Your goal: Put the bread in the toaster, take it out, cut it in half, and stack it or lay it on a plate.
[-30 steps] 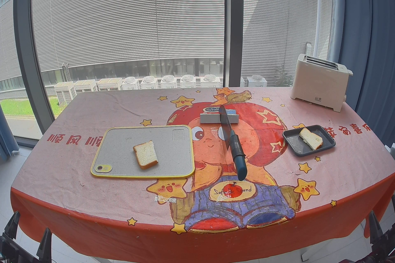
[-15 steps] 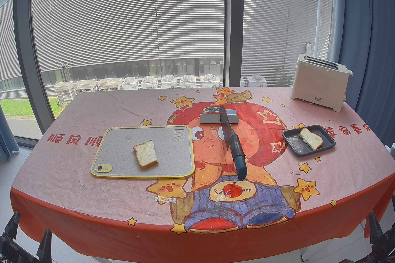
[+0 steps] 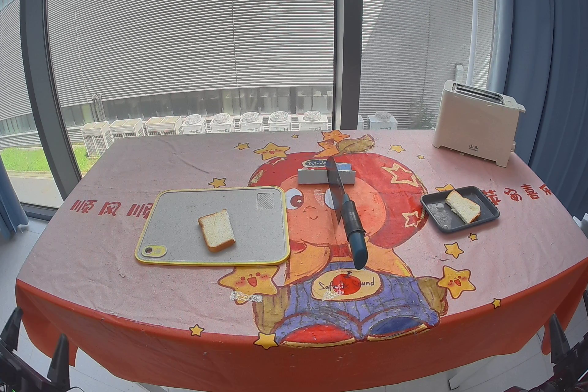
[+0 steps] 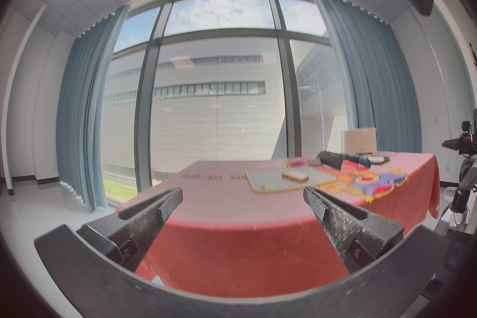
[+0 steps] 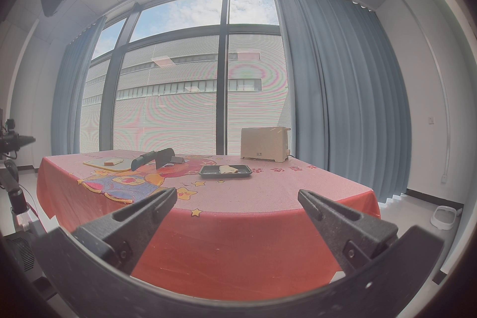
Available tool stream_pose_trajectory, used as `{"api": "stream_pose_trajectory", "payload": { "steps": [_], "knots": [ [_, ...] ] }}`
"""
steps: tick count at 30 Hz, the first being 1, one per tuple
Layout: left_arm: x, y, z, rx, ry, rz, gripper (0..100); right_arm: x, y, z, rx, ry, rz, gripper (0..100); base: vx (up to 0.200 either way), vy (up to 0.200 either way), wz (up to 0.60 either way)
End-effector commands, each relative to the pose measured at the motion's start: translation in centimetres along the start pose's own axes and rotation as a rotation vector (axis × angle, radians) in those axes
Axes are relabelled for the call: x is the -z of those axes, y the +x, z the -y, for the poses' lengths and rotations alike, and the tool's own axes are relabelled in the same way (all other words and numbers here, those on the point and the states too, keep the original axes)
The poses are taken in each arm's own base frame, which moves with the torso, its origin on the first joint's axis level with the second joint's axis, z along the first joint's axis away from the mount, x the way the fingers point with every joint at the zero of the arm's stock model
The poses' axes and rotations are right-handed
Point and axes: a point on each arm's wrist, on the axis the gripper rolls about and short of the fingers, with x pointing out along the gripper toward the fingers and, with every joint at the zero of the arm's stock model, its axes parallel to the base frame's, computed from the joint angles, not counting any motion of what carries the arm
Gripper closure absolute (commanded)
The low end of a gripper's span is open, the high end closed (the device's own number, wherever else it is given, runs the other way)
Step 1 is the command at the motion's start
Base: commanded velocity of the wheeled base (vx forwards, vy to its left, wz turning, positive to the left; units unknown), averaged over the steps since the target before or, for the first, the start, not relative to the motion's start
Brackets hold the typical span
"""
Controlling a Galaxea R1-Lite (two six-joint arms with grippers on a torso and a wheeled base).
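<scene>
One piece of bread (image 3: 216,229) lies on the grey, yellow-rimmed cutting board (image 3: 177,228) at the table's left. A second piece of bread (image 3: 463,206) rests in the dark plate (image 3: 441,214) on the right. The cream toaster (image 3: 476,122) stands at the far right corner. A knife (image 3: 346,211) with a dark handle leans on its stand (image 3: 326,173) in the middle. My left gripper (image 4: 242,202) hangs open off the table's near left edge, and my right gripper (image 5: 237,207) hangs open off the near right edge. Both hold nothing.
The table carries a red cartoon-print cloth (image 3: 343,289) that drapes over the front edge. A large window with a dark pillar (image 3: 349,26) stands behind it, and blue curtains (image 3: 551,44) hang beside the toaster.
The left gripper's fingertips at the lower left corner of the head view have risen a little. Nothing on the table has moved.
</scene>
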Motion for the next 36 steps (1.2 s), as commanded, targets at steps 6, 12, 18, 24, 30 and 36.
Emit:
{"api": "stream_pose_trajectory", "payload": {
  "steps": [6,12,18,24,30,36],
  "knots": [
    [-1.0,-0.2,0.0,0.015,-0.001,0.109,0,0.5,0.0,0.0,-0.001,0.0,-0.003,0,0.0,0.0,0.0],
    [-1.4,-0.6,0.2,0.101,-0.008,0.049,0,0.4,0.0,0.0,-0.001,0.0,0.002,0,0.0,0.0,0.0],
    [-2.7,0.1,0.2,0.14,-0.018,-0.037,0,0.4,0.0,0.0,-0.003,-0.002,0.004,0,0.0,0.0,0.0],
    [-4.4,0.5,0.2,0.14,-0.036,-0.048,0,0.5,0.0,0.0,0.0,0.001,0.0,0,0.0,0.0,0.0],
    [-7.9,1.7,0.2,0.159,-0.043,-0.055,0,0.5,0.0,0.0,0.0,0.0,0.0,0,0.0,0.0,0.0],
    [-9.7,3.0,0.2,0.185,-0.047,-0.086,0,0.5,0.0,0.0,0.0,0.0,0.0,0,0.0,0.0,0.0]
  ]
}}
